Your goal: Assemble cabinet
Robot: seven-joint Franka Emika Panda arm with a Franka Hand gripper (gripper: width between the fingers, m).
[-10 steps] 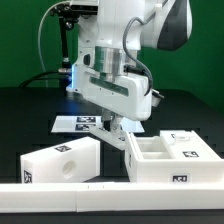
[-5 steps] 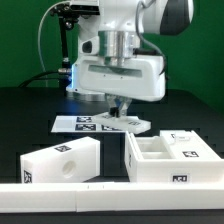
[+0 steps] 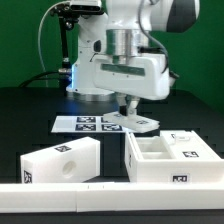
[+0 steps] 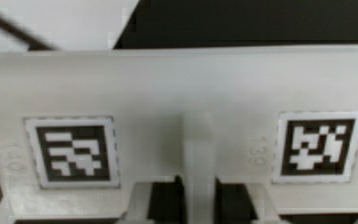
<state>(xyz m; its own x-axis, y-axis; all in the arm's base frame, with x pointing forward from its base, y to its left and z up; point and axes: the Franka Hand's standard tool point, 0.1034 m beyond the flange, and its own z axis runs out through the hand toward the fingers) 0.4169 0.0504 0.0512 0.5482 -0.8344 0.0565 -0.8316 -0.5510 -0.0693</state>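
Arm's held upright, wrist pointed straight down, gripper (image 3: 129, 108) hung just over the marker board (image 3: 90, 123); it's closed on a flat white marker-tagged part. The cabinet block (image 3: 60, 160) and compartmented cabinet box (image 3: 170, 158) are seen nearer the camera than it, untouched.

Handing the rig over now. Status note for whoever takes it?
Gripper: hovers over the marker board, closed on a flat white marker-tagged part.
Cabinet parts: block with round hole at the exterior view's left, compartmented box at its right, apart from each other.
Done: one door panel fitted on the compartmented box.
Left: join the remaining parts.
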